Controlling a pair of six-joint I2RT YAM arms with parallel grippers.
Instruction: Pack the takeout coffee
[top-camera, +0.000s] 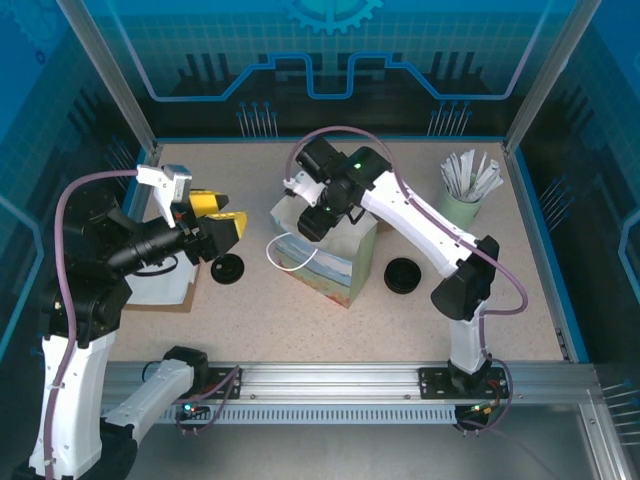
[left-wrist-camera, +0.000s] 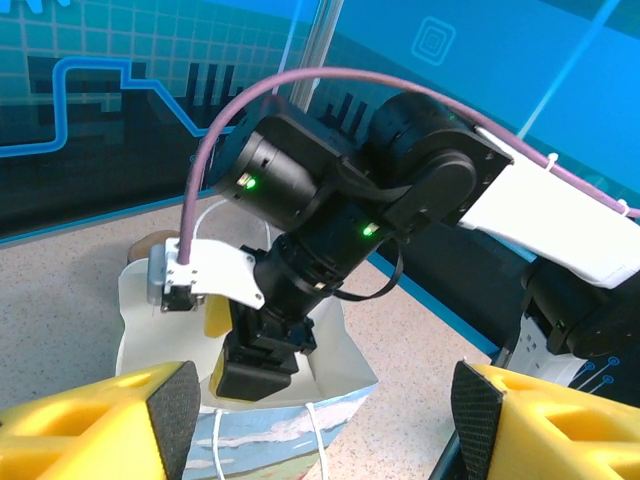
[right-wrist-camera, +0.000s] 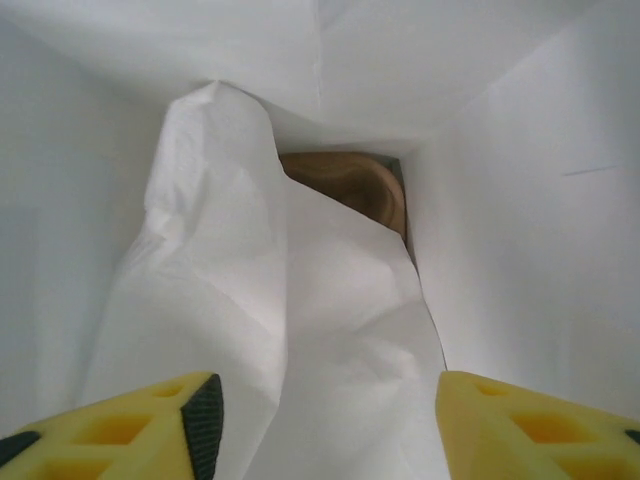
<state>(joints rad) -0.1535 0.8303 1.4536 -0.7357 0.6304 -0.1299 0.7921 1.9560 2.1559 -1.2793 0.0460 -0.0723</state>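
A paper bag (top-camera: 335, 268) with a landscape print stands open at the table's middle. My right gripper (top-camera: 312, 222) reaches down into its mouth; in the left wrist view the right gripper (left-wrist-camera: 255, 365) sits just inside the bag (left-wrist-camera: 350, 360). Inside, the right gripper (right-wrist-camera: 330, 420) is open above crumpled white paper (right-wrist-camera: 300, 330), with nothing between its fingers. A brown shape (right-wrist-camera: 350, 185) shows behind the paper. The takeout coffee is hidden. My left gripper (top-camera: 228, 230) hovers open to the left of the bag, holding nothing; its fingertips (left-wrist-camera: 170, 410) frame the bag.
Two black lids lie on the table, one (top-camera: 228, 268) left of the bag and one (top-camera: 403, 275) to its right. A pale-green cup of white packets (top-camera: 465, 190) stands at the back right. A white paper item (top-camera: 160, 285) lies under the left arm.
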